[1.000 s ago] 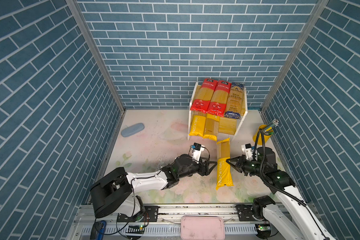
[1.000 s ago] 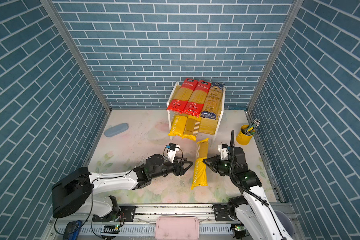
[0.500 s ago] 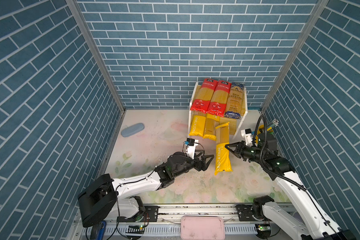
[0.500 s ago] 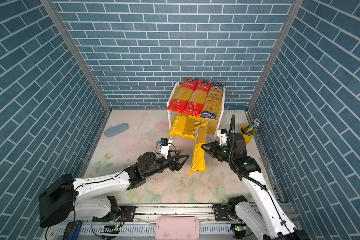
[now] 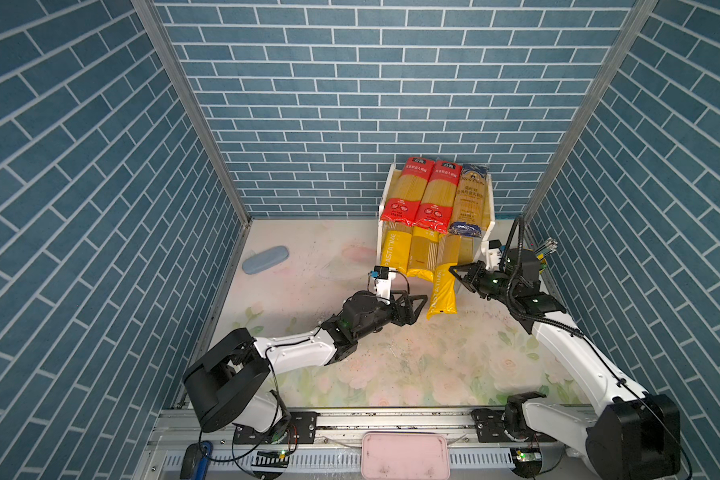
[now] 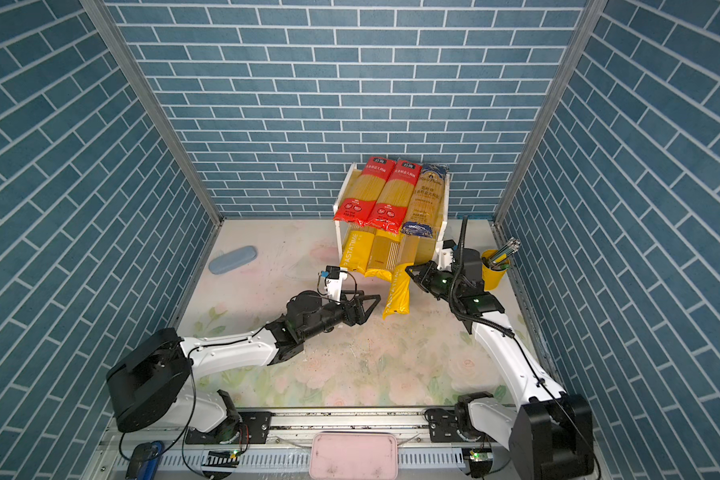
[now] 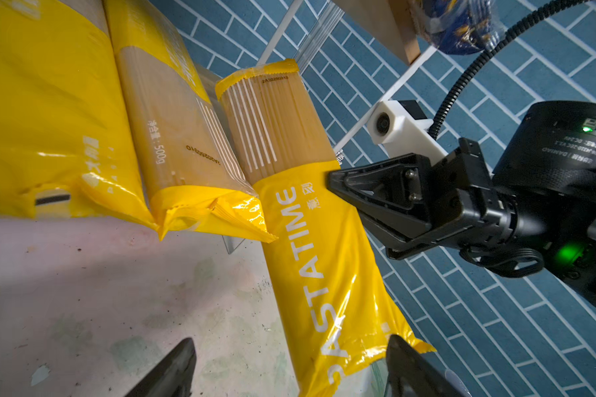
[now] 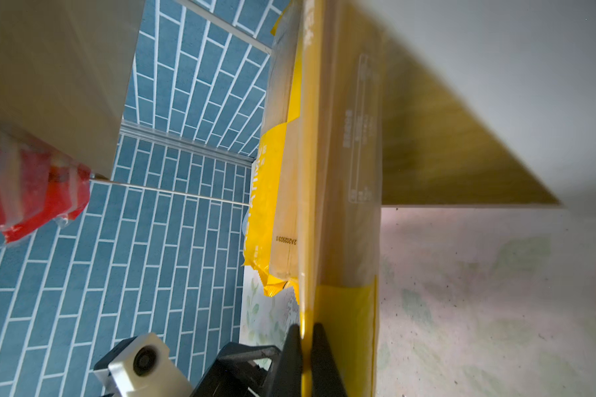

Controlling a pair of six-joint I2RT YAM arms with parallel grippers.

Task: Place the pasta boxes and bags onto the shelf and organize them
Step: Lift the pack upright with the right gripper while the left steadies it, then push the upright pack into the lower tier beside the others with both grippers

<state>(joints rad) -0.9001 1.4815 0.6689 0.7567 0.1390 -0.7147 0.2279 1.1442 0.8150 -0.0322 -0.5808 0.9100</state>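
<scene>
The shelf (image 5: 491, 208) (image 6: 448, 199) stands at the back right. Its upper board carries two red packets (image 5: 408, 195) and a dark blue-ended one (image 5: 470, 199). On the lower board lie a yellow PASTATIME packet (image 5: 393, 253) and a striped yellow-tan one (image 5: 422, 253). My right gripper (image 5: 454, 272) (image 8: 307, 340) is shut on the side edge of another PASTATIME packet (image 5: 443, 291) (image 7: 310, 247). That packet's far end reaches the lower board and its near end hangs over the floor. My left gripper (image 5: 420, 309) (image 7: 291, 374) is open beside the near end, holding nothing.
A grey-blue case (image 5: 265, 259) lies at the back left of the floor. A yellow cup of pens (image 5: 541, 259) stands just behind the right arm, near the right wall. A pink tray (image 5: 404, 455) sits on the front rail.
The right gripper has carried the yellow packet from mid-floor back to the shelf's lower board. The left gripper has opened wider and followed toward the shelf.
</scene>
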